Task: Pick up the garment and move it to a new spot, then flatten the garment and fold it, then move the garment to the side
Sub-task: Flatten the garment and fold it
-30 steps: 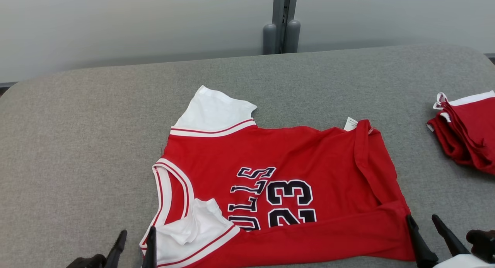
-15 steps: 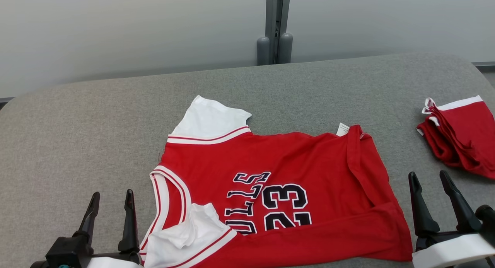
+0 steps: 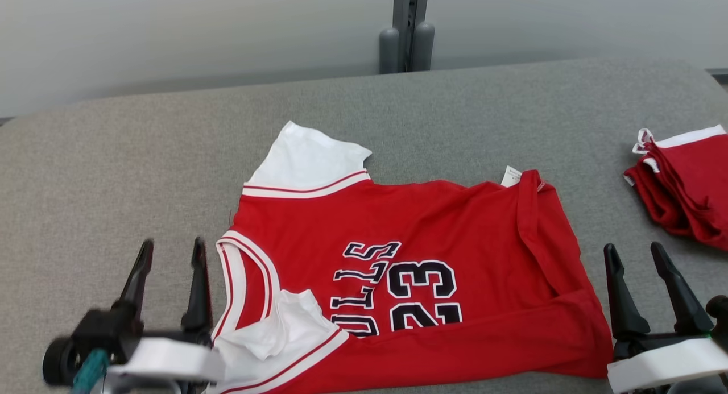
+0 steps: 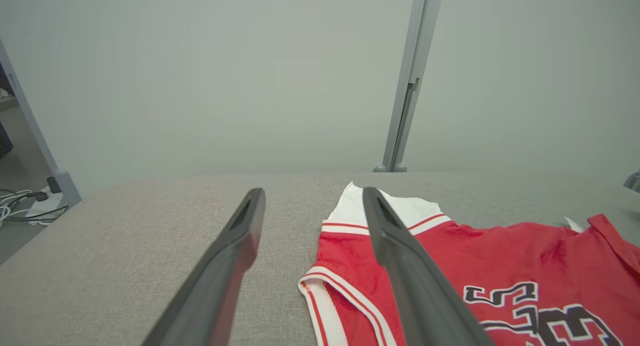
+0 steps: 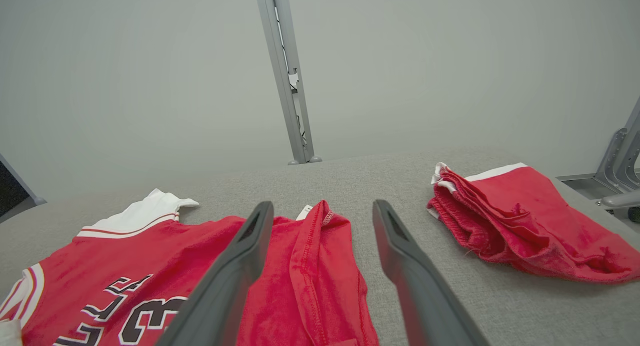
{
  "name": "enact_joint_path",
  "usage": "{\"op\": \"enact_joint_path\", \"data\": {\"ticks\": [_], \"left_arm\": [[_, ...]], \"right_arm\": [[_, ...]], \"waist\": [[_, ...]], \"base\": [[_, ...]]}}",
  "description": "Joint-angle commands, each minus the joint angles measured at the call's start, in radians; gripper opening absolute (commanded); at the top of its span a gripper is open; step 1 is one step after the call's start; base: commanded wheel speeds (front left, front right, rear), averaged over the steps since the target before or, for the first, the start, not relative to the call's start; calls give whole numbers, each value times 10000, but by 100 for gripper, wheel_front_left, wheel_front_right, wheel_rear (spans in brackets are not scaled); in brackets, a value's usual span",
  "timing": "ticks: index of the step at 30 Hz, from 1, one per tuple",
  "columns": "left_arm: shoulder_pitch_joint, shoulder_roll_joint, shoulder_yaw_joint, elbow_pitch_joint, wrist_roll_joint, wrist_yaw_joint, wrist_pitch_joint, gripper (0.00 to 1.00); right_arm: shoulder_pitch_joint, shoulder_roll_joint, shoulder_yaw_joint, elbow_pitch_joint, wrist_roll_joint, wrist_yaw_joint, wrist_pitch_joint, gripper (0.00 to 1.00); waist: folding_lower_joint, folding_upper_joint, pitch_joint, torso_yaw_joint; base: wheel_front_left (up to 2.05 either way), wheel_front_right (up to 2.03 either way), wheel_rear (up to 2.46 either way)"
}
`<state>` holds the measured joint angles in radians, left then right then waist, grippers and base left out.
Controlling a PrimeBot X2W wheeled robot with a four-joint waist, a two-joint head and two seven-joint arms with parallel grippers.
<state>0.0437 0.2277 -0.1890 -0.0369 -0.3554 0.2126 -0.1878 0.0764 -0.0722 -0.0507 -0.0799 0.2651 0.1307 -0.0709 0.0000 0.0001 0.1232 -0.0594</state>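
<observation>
- Jersey (image 3: 398,252) is laid out on the grey table (image 3: 114,155), on the near half, roughly centred between the two grippers.
- Neck is turned to the robot's left, hem to its right; the "23" and the lettering are seen sideways.
- Far white sleeve is spread flat on the table. Near white sleeve is crumpled and folded back onto the red.
- Hem end is folded over as a strip, and a white label is seen at its far corner.
- Left gripper (image 3: 173,243): jaws held wide apart, nothing between them. It is placed just beside the collar, fingers pointed away from the robot.
- Contact between its inner finger and the collar trim cannot be told from the head view. In the left wrist view that finger is seen across the far sleeve and shoulder.
- Right gripper (image 3: 633,247): jaws also held wide apart, nothing gripped. It is placed just off the hem's near corner, between the jersey and the red bundle (image 3: 682,183).
- In the right wrist view the folded hem strip is seen between and beyond its fingers.
- Red bundle, white-trimmed, is heaped at the table's right edge, apart from the jersey.
- A grey post (image 3: 405,30) is seen behind the table against a pale wall (image 3: 170,36).
</observation>
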Motion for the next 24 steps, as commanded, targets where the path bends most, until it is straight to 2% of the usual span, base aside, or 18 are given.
{"op": "enact_joint_path", "data": {"ticks": [1, 7, 11, 18, 24], "left_arm": [[-506, 52, -58, -45, 100, -99, 27, 100], [-3117, 143, -561, 380, 327, -752, 646, 100], [-5169, 56, -804, 1379, 279, -1244, 1204, 100], [-8338, -233, -1100, 4246, 99, -2011, 1826, 100], [-10020, -386, -1368, 6988, 133, -2506, 2229, 100]], "right_arm": [[-150, -15, -36, -79, 63, 1, 12, 100], [-787, -40, 64, -286, 134, 1, -80, 100], [-1452, -132, 213, -280, 186, 2, -213, 100], [-2514, -194, 538, -96, 364, 2, -496, 100], [-2959, -234, 752, 170, 506, 2, -682, 100]], "waist": [[0, -1, 258, 21], [0, -1, 1426, -22], [0, -1, 2296, -175], [0, -1, 3529, -574], [0, -1, 4028, -901]], "base": [[0, 0, 0], [0, 0, 0], [0, 0, 0], [0, 0, 0], [0, 0, 0]]}}
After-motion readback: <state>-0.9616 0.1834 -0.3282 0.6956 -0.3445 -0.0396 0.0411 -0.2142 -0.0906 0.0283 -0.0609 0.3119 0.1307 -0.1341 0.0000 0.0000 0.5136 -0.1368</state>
